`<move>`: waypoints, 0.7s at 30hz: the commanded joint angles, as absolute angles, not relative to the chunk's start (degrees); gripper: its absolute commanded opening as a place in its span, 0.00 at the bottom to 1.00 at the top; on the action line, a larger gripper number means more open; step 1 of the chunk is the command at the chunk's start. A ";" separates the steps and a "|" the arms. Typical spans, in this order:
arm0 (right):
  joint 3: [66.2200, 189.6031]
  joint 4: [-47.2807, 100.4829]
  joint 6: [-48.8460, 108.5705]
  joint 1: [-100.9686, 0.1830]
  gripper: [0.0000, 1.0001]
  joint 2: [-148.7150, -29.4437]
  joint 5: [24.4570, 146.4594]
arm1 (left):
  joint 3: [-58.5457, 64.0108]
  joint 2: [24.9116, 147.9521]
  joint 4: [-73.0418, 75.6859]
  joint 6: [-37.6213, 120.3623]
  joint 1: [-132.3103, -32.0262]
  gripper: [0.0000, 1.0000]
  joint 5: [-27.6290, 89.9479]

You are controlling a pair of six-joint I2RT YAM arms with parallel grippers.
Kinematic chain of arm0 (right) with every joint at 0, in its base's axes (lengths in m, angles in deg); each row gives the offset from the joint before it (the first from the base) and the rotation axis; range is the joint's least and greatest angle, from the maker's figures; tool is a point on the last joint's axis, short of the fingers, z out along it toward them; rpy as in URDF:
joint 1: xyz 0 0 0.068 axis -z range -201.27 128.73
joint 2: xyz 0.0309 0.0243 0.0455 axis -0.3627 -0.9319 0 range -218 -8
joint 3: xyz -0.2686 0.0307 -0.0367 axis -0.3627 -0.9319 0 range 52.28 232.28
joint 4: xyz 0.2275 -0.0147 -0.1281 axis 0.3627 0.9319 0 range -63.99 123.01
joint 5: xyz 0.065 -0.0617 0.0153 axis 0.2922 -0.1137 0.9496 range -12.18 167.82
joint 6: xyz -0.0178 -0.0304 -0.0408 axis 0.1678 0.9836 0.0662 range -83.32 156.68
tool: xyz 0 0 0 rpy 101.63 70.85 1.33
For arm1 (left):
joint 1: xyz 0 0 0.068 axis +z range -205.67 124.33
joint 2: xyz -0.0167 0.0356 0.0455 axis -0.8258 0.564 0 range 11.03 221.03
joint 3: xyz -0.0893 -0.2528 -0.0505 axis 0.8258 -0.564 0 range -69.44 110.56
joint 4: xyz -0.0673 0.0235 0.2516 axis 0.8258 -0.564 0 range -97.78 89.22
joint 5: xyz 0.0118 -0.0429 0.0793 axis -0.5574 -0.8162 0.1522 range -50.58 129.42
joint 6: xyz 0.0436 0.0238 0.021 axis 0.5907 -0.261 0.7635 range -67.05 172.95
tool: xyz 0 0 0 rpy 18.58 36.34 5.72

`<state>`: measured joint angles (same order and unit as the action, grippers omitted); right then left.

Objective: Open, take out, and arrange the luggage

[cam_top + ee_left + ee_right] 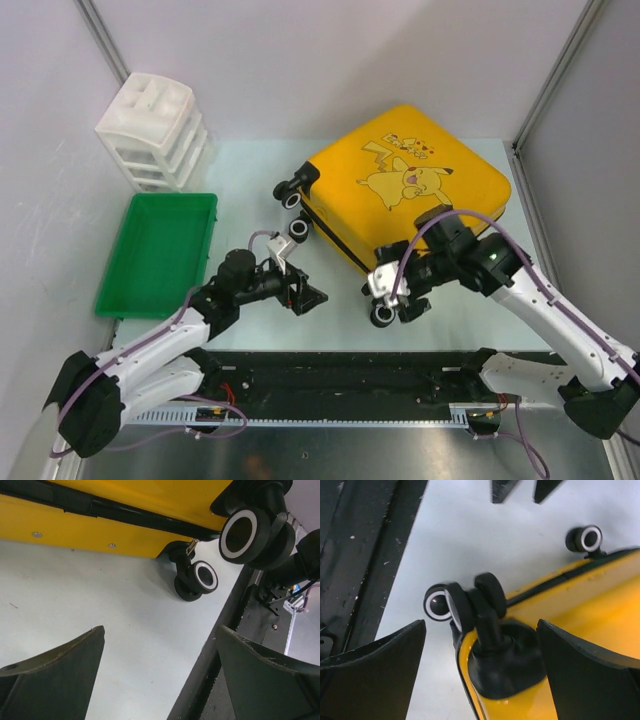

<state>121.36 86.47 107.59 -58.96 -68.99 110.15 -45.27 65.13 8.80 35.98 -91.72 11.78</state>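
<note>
The luggage (410,180) is a bright yellow hard-shell case with a cartoon print. It lies flat and zipped shut at the back right of the table. Its black wheels (293,192) point left and toward me. My right gripper (392,298) is open at the near wheel corner. In the right wrist view its fingers (375,672) stand either side of the black wheel housing (507,662), with a gap on each side. My left gripper (312,297) hovers open over bare table left of that corner, nothing between its fingers (60,675). It faces the luggage's side (100,527) and the wheels (205,577).
A green tray (160,250) lies at the left. A white drawer unit (155,130) stands behind it at the back left. A black rail (350,375) runs along the table's near edge. Grey walls and metal posts (545,90) close in the sides.
</note>
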 commanded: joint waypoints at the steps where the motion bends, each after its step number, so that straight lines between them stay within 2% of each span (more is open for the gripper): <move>1: 121.97 90.08 111.91 -67.84 0.98 -70.13 102.26 | -48.33 62.97 13.01 36.17 -93.55 0.97 17.17; 8: 121.97 87.18 113.84 -71.36 0.96 -77.43 95.14 | -50.10 67.00 24.31 34.32 -98.64 0.97 24.39; 11: 121.89 86.65 114.29 -71.45 0.93 -79.45 95.22 | -52.12 69.81 33.01 33.61 -101.70 0.97 27.98; 13: 121.89 86.30 113.15 -71.45 0.87 -80.94 95.13 | -54.13 72.63 37.60 35.80 -103.82 0.96 31.06; 14: 121.54 84.73 112.53 -71.28 0.83 -81.30 94.70 | -55.01 73.59 43.46 36.94 -105.66 0.96 32.38; 15: 121.45 84.11 112.09 -71.10 0.74 -81.56 94.69 | -55.89 75.34 46.39 38.35 -106.72 0.96 33.09; 17: 121.27 82.09 111.83 -70.40 0.63 -82.00 94.25 | -58.27 75.98 52.88 43.09 -110.49 0.96 34.32; 18: 121.18 81.30 111.65 -70.14 0.53 -82.00 94.17 | -58.80 76.06 53.96 44.67 -111.90 0.96 35.72; 20: 121.18 79.37 111.21 -69.09 0.43 -81.39 94.43 | -58.72 76.15 55.63 48.11 -115.67 0.96 36.87; 21: 121.18 79.01 111.21 -68.73 0.29 -81.04 94.86 | -58.54 76.50 56.51 49.77 -117.18 0.94 38.79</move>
